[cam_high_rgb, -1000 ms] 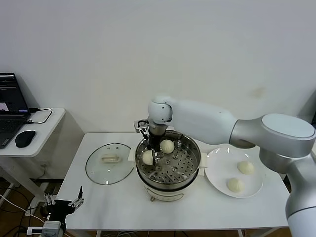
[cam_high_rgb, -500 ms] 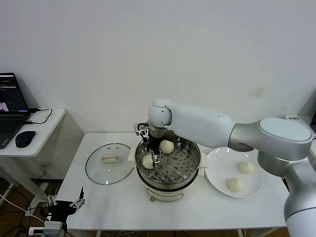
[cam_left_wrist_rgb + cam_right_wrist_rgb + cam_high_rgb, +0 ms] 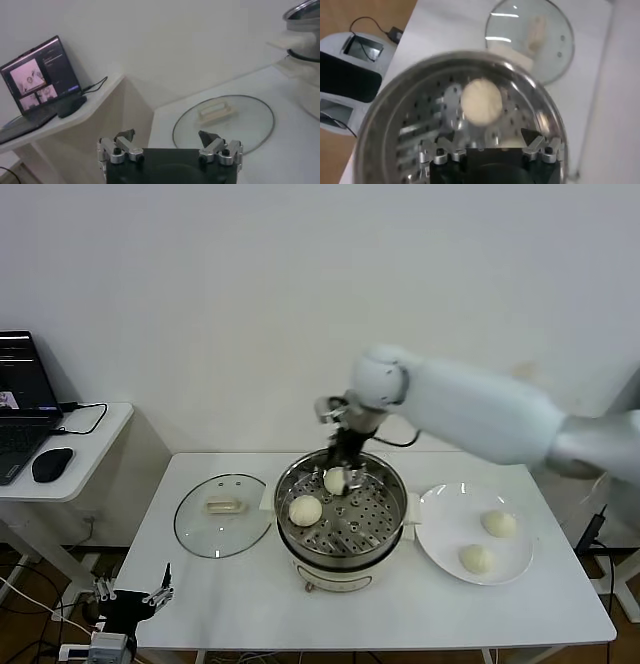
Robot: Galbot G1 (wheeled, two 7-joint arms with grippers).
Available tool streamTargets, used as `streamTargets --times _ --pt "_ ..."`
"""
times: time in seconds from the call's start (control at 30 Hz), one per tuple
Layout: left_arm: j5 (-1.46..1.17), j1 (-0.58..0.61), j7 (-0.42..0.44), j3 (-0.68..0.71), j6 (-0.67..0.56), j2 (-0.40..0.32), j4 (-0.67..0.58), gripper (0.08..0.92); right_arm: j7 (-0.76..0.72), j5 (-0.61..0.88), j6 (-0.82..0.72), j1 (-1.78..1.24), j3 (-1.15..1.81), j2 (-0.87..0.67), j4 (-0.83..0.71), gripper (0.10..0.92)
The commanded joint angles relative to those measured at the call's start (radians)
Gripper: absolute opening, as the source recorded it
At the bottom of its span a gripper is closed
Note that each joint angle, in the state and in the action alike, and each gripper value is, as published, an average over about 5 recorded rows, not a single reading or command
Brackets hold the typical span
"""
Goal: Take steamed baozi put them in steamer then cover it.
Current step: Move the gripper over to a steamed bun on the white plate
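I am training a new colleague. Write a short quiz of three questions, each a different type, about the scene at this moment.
1. How many cream-white round baozi lie on the perforated tray of the shiny round steel steamer?
2. True or false: the clear glass lid with the cream handle covers the steamer.
3. The right gripper is: A) shut on a bun, B) open above the steamer, C) over the flat white plate.

Key
1. Two: one nearer the lid, one under the right gripper. Two more lie on the plate.
2. False; it lies on the white table beside the steamer.
3. B.
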Motion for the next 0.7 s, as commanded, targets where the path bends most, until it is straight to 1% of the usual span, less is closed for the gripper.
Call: streamTargets --times 0.03,0.17,0.3,0.43,0.6,0.7 --pt "0.001 0.000 0.002 0.008 0.003 -0.002 0.002 0.823 -0.041 -0.007 -0.012 0.039 0.047 -0.389 0.189 0.823" --pt "0.004 0.004 0.002 0.019 0.003 0.003 0.009 0.823 -0.059 -0.104 0.031 -0.172 0.185 -0.523 0.218 0.823" --pt "0.008 0.010 0.003 0.025 0.005 0.000 0.012 0.823 -0.063 -0.229 0.089 -0.356 0.284 -0.576 0.215 0.823" --pt "0.016 0.014 0.002 0.027 0.006 -0.006 0.018 0.823 -0.060 -0.324 0.151 -0.478 0.333 -0.568 0.181 0.823" --pt "0.027 0.021 0.002 0.024 0.006 -0.013 0.022 0.823 -0.041 -0.434 0.210 -0.616 0.414 -0.515 0.105 0.823" --pt "0.033 0.022 0.002 0.023 0.007 -0.014 0.028 0.823 -0.046 -0.473 0.232 -0.665 0.453 -0.481 0.060 0.823"
